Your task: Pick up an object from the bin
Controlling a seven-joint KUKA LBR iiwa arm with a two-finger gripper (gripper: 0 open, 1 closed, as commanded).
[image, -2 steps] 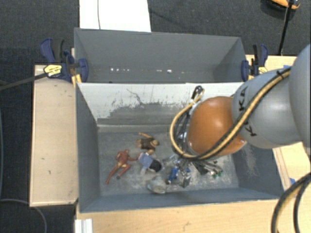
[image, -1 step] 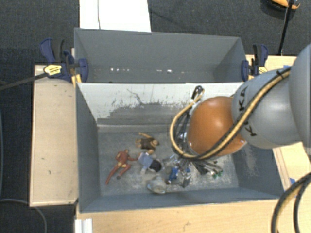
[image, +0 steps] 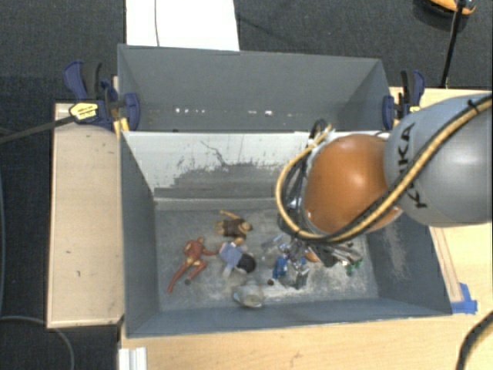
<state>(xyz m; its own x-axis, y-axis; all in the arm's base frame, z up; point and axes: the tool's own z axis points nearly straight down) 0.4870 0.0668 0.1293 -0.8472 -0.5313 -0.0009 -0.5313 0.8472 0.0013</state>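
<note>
A: Re claw (image: 300,259): spotted where?
B: Hung low over floor of grey bin (image: 139,230), right of centre, tucked under orange wrist cover (image: 347,182) w/ yellow-black cable (image: 282,195) looped round it; arm (image: 454,168) in from the right.
A: Spread or pressed together?
B: Couldn't tell; mostly hidden by cover and clutter.
A: Closest to it?
B: Saw small blue piece (image: 280,269) just beside it on the left, on bin floor toward the front; touching or not, couldn't say; also heap of mixed bits (image: 327,257) right by it, w/ green bit (image: 353,267) at far right end.
A: And the rest?
B: Lay further left, apart from claw: blue-white figure (image: 235,258) w/ dark end; brown figure (image: 233,225) behind that; reddish figure (image: 189,259) nearest left wall, limbs sprawled; grey lump (image: 248,297) up against front wall.
</note>
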